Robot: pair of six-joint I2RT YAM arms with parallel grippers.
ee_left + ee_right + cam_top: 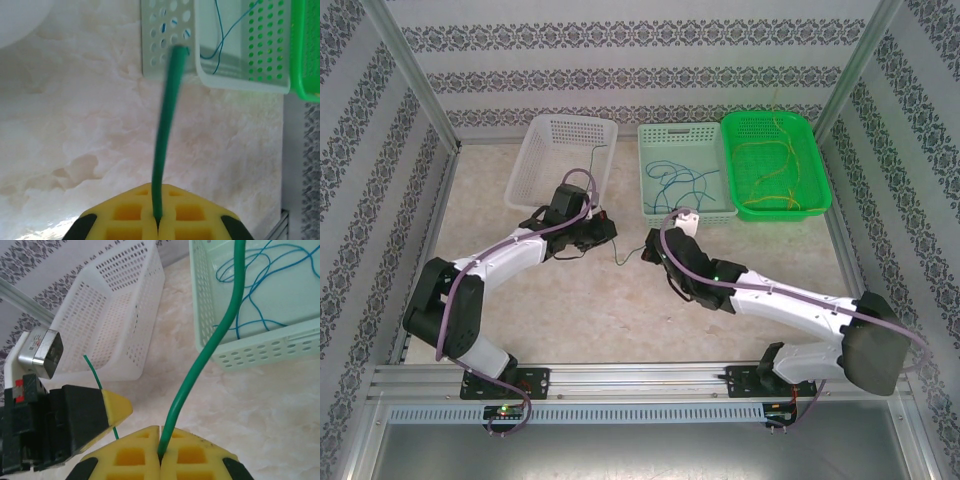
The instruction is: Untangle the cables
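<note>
A dark green cable [625, 260] sags between my two grippers over the table. My left gripper [604, 235] is shut on it, and the cable [167, 110] runs up from between the yellow jaws [159, 217]. My right gripper [652, 250] is shut on the same cable [210, 350], pinched at the jaw tips [160, 440]. A short free end [92, 370] sticks out past the left gripper's finger [116, 407]. Blue cables [682, 182] lie in the pale green basket [650, 170]. Yellow cables [772, 160] lie in the bright green basket [820, 190].
A white basket [535, 150] stands at the back left, with a thin dark wire [592, 165] over its right side. The three baskets line the back of the table. Patterned walls and metal posts close in the sides.
</note>
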